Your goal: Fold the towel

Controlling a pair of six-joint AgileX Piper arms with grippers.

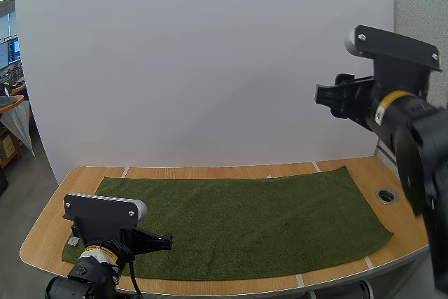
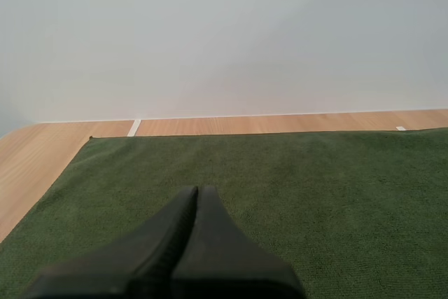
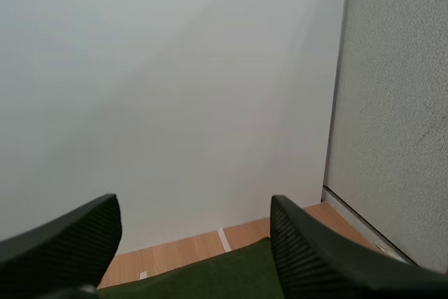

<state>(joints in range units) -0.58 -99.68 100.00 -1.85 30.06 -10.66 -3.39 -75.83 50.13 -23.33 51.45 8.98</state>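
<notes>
Towel lies spread flat on the wooden table, green and unfolded, and neither of your grippers has hold of it. Your left gripper sits low over the towel's near left corner, its fingers pressed together into one dark wedge with nothing between them. In the left wrist view the cloth runs out ahead of the fingertips and to either side of them. Its far edge lies well beyond them, with bare wood past its left edge. The tips do not touch the cloth.

Your right gripper hangs high, well above the towel's far right corner. Its fingers stand wide apart, ribbed faces turned inward, gripping nothing.

The right wrist view shows you that gap plainly, with a strip of towel far below between the fingers. In the high view those fingers read as a dark block. The high view gives you most of the towel's outline, plus a round hole in the table just beyond its right edge.
</notes>
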